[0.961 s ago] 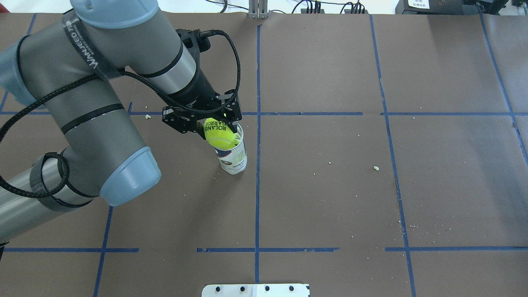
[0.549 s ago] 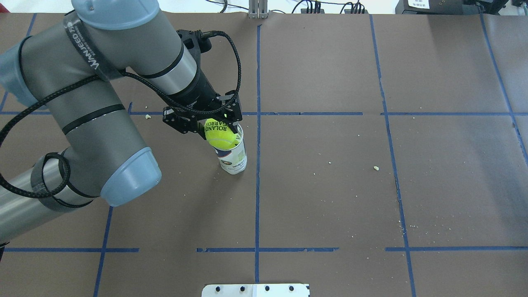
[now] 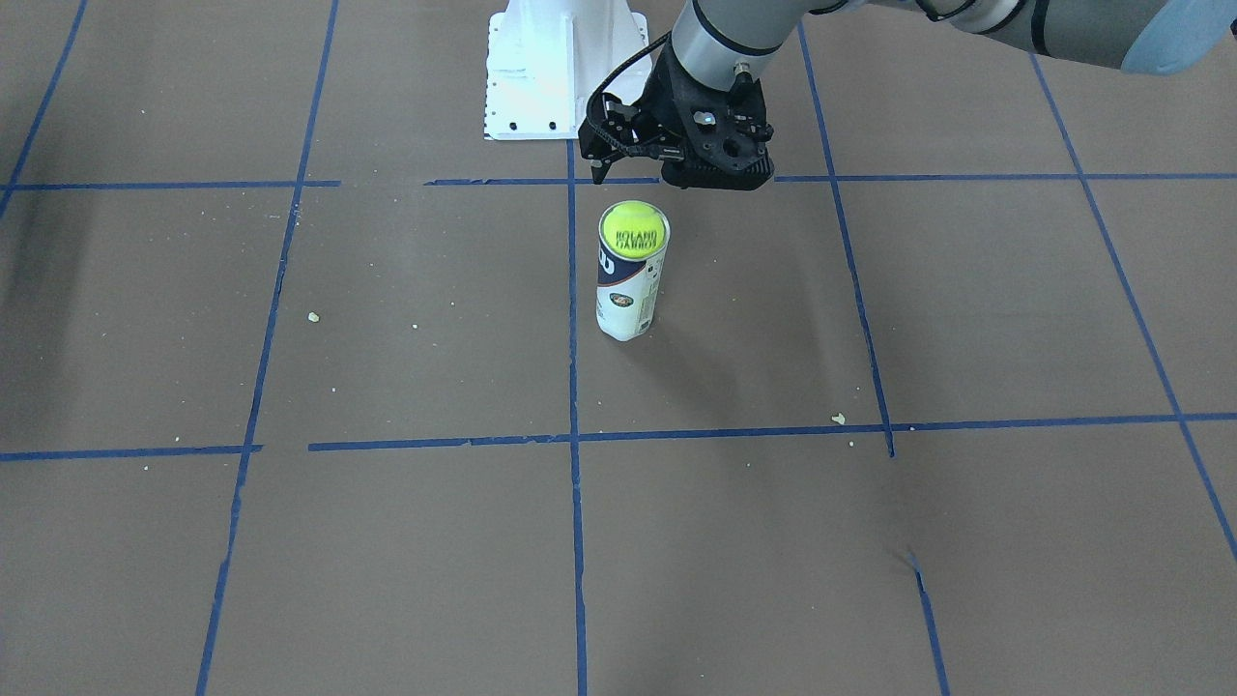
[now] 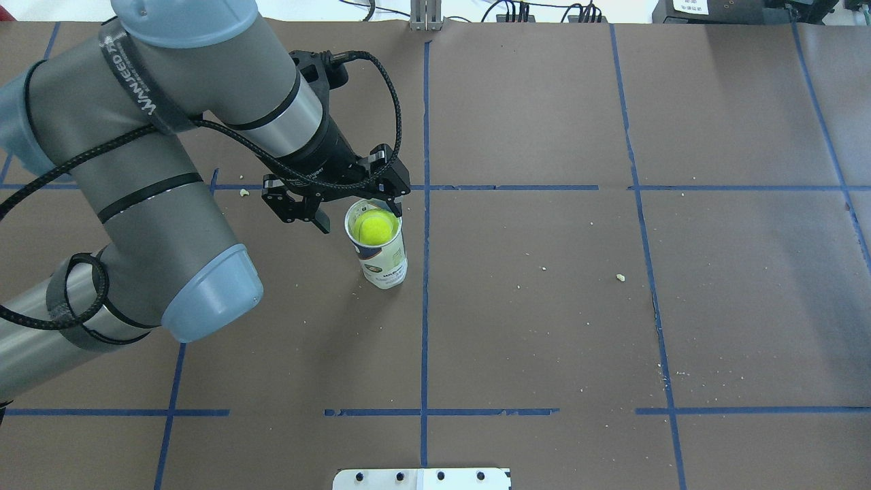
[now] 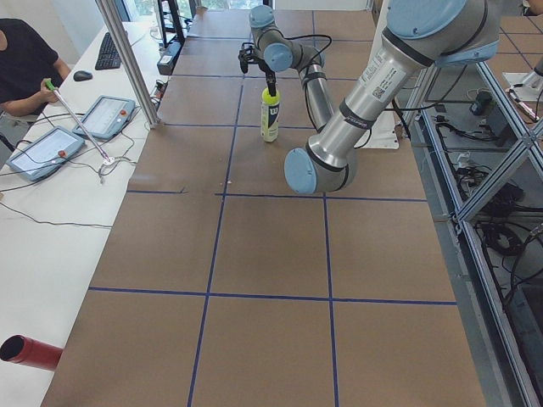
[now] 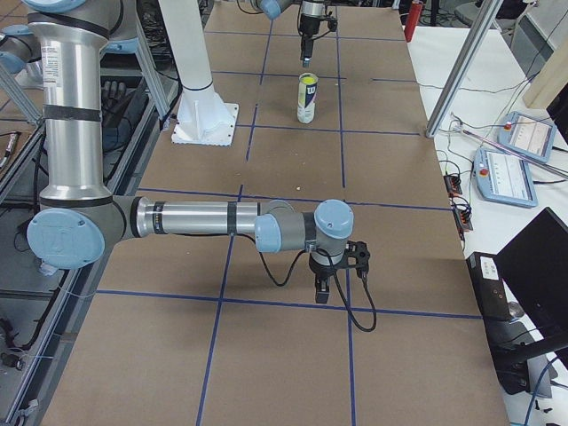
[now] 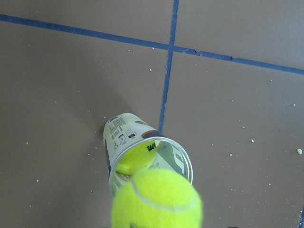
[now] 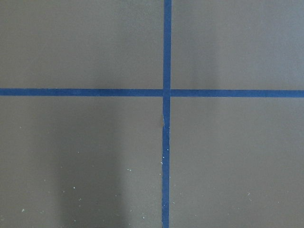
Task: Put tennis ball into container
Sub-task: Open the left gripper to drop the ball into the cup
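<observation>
While left gripper (image 4: 358, 216) gapes, tennis ball (image 4: 373, 227) sits beneath it.

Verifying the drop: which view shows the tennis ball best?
Exterior front-facing: the tennis ball sits unobstructed in the container mouth, print readable. Overhead shows it inside the rim, left end effector close by. Left wrist crops it at the frame's bottom. Side views show it tiny; right wrist shows none.

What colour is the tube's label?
The tube has a white and navy label; front-facing view shows it best.
</observation>
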